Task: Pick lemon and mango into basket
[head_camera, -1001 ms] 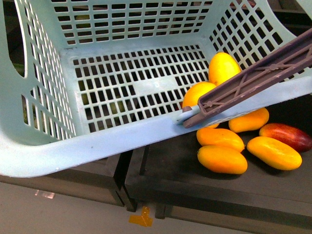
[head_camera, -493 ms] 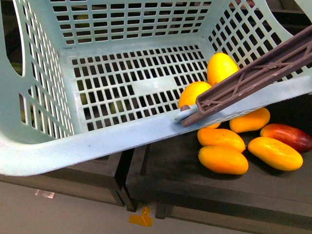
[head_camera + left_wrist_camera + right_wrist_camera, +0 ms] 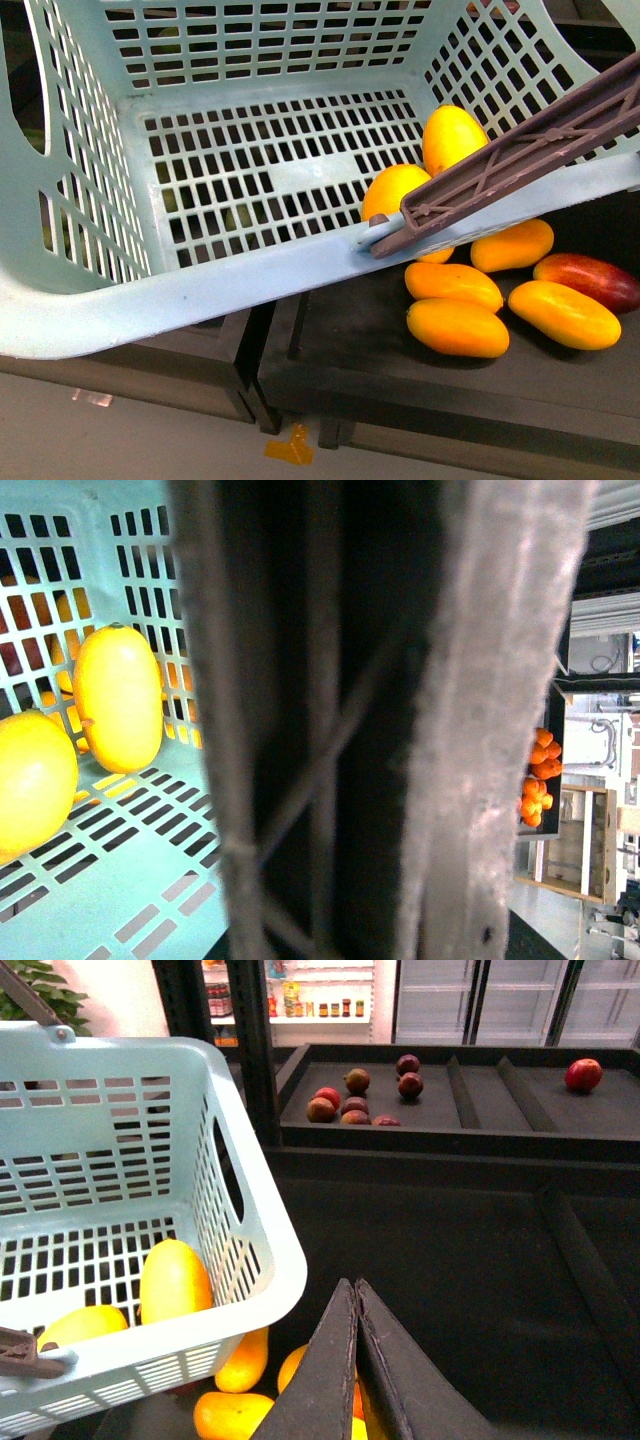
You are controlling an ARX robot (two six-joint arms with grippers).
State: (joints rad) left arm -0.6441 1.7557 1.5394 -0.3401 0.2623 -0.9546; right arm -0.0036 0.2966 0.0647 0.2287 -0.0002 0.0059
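Observation:
The light blue-green basket fills the front view, tilted over the dark shelf. Inside it lie a long yellow mango and, next to it, a rounder yellow lemon. Both also show in the left wrist view, the mango and the lemon. The basket's brown handle crosses the near rim. My left gripper is shut on that handle, which blocks most of the left wrist view and hides the fingers. My right gripper is shut and empty, beside the basket rim, above loose fruit.
Several loose yellow-orange mangoes and a dark red mango lie on the black shelf under the basket's right corner. A rear tray holds dark red fruit. Tangerines sit on a distant stand.
The basket has shifted slightly to the left and up, and the lemon and mango inside have moved with it. The loose fruit on the shelf has stayed put.

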